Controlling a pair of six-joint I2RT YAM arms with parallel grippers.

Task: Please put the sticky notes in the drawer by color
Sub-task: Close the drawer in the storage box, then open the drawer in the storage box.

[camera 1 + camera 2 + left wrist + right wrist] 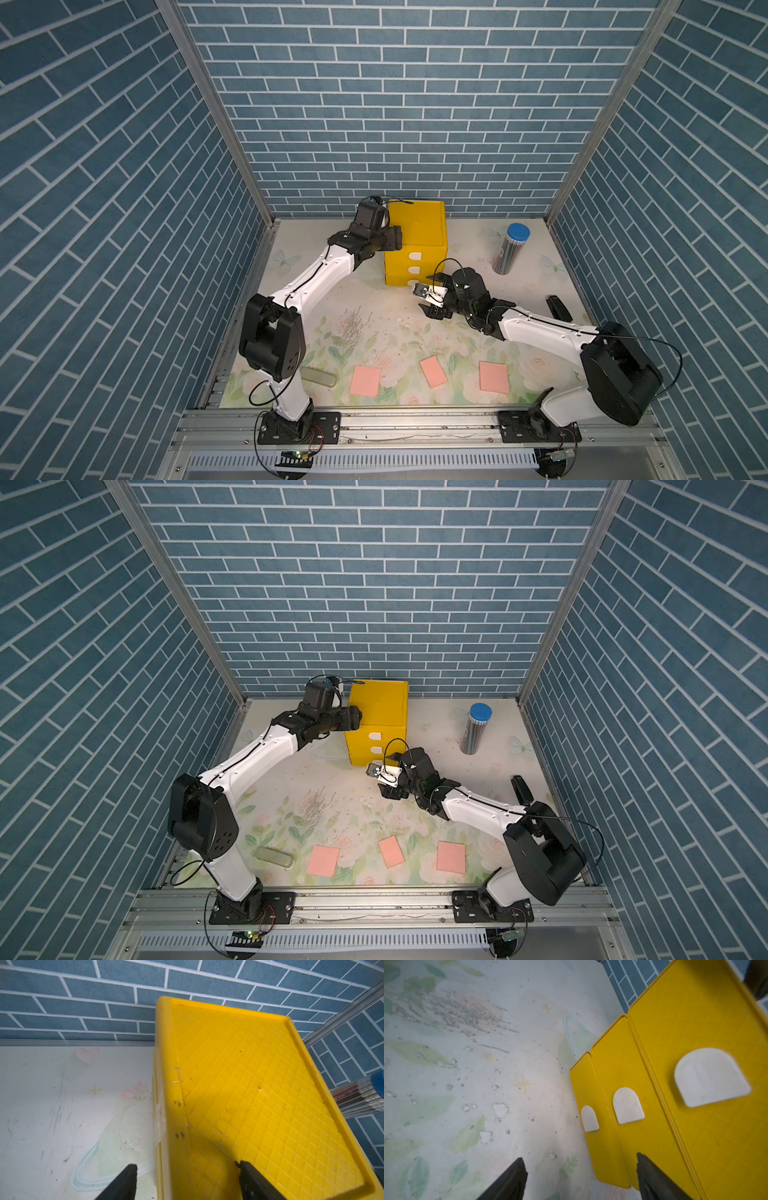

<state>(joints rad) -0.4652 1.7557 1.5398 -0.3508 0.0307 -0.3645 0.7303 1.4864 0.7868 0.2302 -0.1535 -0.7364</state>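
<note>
The yellow drawer [415, 232] cabinet stands at the back of the table, also seen as the drawer [378, 712]; its three white-tabbed fronts look pushed in. Three salmon-pink sticky notes [365, 380] [432, 372] [493, 376] lie flat near the front edge. My left gripper [392, 239] is open and straddles the cabinet's top left edge [172, 1105], with one finger [124, 1182] over the table and the other on the top. My right gripper [432, 311] hovers open and empty just before the lowest drawer front [591, 1147], by its white handle [589, 1119].
A blue-capped grey cylinder [509, 249] of pens stands at the back right. A grey-green oblong case [320, 379] lies front left by the left arm's base. A small black object [558, 307] sits at the right edge. Brick-pattern walls close in three sides.
</note>
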